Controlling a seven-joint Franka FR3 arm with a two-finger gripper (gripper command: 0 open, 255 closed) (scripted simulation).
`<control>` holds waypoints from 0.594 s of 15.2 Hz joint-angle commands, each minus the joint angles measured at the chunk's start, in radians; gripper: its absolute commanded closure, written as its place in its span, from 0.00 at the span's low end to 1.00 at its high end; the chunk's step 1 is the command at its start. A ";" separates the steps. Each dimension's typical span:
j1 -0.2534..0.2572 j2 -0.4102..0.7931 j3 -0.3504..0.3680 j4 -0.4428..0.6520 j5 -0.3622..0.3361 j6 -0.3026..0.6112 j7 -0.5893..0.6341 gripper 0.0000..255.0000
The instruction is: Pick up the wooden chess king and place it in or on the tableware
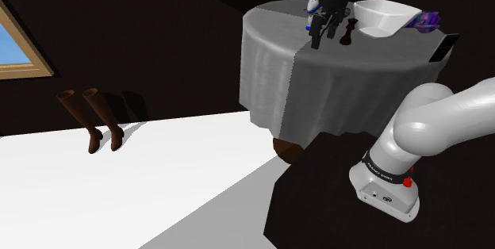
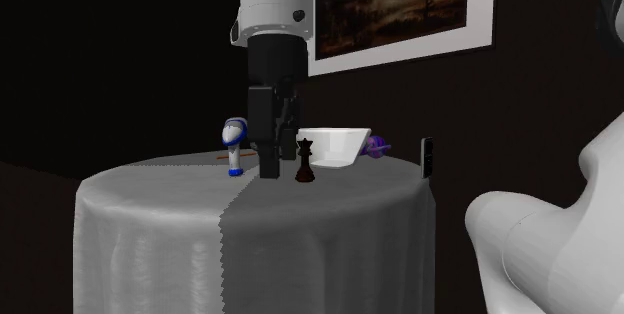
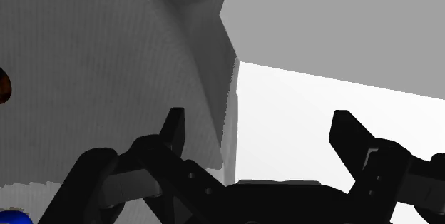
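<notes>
The dark brown chess king [image 1: 347, 32] [image 2: 305, 159] stood upright on the cloth-draped round table [image 1: 333, 89] [image 2: 300, 232], its long axis vertical and its crowned top pointing straight up. The black gripper [image 1: 324, 41] [image 2: 269, 168] [image 3: 262, 133] hung fingers-down over the tabletop just beside the piece, its tips low near the cloth. In the wrist view the two fingers [image 3: 175, 126] stood well apart with nothing between them, the hand released and clasping no object.

In the shoulder view the king lay just to the right of the gripper, between it and a white bowl [image 1: 386, 15] [image 2: 336, 146]. The second exterior view likewise placed it to the gripper's right, in front of the bowl and apart from the fingers.

A blue-and-white figurine [image 1: 315, 5] [image 2: 235, 145] stood on the gripper's other side. A small purple object [image 1: 428, 21] [image 2: 378, 146] lay beyond the bowl, and a black slab [image 1: 444, 47] [image 2: 427, 157] stood near the table's edge. A pair of brown boots [image 1: 94, 120] stood on the white floor well away from the table.
</notes>
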 commanded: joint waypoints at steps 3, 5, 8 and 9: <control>-0.013 -0.012 -0.034 -0.006 -0.045 0.008 -0.058 0.00; -0.027 -0.019 -0.069 -0.007 -0.090 0.018 -0.115 0.00; -0.045 -0.022 -0.123 0.000 -0.155 0.040 -0.201 0.00; -0.051 -0.020 -0.141 0.004 -0.176 0.048 -0.230 0.00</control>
